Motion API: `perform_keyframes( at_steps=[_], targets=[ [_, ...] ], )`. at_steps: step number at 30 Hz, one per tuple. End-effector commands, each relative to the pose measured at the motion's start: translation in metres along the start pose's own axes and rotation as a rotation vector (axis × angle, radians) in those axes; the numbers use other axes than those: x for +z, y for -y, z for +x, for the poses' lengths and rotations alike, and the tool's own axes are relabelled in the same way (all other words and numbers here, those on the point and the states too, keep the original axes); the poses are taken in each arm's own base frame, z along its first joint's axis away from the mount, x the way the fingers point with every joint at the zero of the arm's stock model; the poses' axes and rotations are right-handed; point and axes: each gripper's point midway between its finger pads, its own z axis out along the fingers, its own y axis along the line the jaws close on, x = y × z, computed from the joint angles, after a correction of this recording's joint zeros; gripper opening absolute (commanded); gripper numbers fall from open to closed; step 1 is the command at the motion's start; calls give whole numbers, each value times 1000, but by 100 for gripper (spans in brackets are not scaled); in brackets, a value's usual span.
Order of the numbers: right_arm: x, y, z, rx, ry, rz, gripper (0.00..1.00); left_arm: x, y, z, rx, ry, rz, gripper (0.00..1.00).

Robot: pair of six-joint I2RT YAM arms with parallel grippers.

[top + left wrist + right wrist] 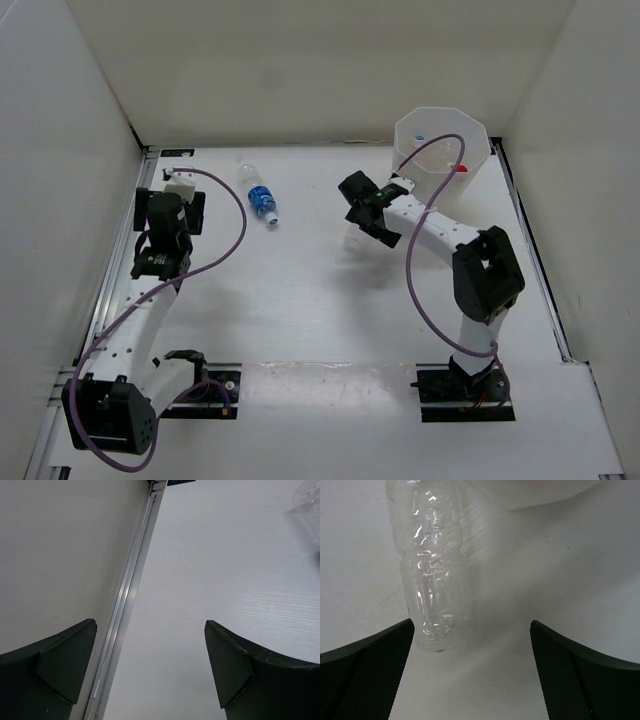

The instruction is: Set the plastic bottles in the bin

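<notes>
A clear bottle with a blue label (262, 201) lies on the table at the back, left of centre. The tall white bin (440, 140) stands at the back right; a red cap (462, 168) and a blue cap (418, 137) show inside it. An unlabelled clear crinkly bottle (432, 580) lies just ahead of my right gripper (472, 672), close to its left finger and not between the jaws; it shows faintly in the top view (352, 241). My right gripper (361, 215) is open and empty. My left gripper (176, 214) is open and empty, left of the blue-label bottle.
A metal rail (131, 600) runs along the table's left edge by the white wall, right under my left gripper (150, 665). A clear plastic piece (307, 497) shows at the top right of the left wrist view. White walls enclose the table.
</notes>
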Motion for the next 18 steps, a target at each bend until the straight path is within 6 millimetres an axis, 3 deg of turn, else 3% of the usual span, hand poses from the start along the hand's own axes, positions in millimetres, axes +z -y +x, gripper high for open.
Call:
perform_keyframes(
  at_steps=[1, 3, 11, 13, 14, 17, 18],
  targets=[
    [9, -29, 10, -15, -40, -68, 100, -4, 1, 11, -50, -8, 9, 100],
    [15, -35, 9, -28, -31, -62, 100, -4, 5, 16, -53, -22, 22, 100],
    [48, -35, 39, -72, -91, -1, 100, -1, 3, 27, -56, -53, 14, 100],
    [53, -35, 43, -87, -95, 8, 93, 1, 5, 32, -62, -72, 19, 100],
    [53, -35, 43, -96, -95, 7, 89, 2, 5, 30, -62, -72, 19, 100],
    [54, -28, 39, -138, -69, 17, 61, 2, 5, 25, -66, -61, 27, 100],
    [49, -29, 33, -152, -37, 15, 42, 2, 5, 25, -66, -61, 27, 100]
  ],
)
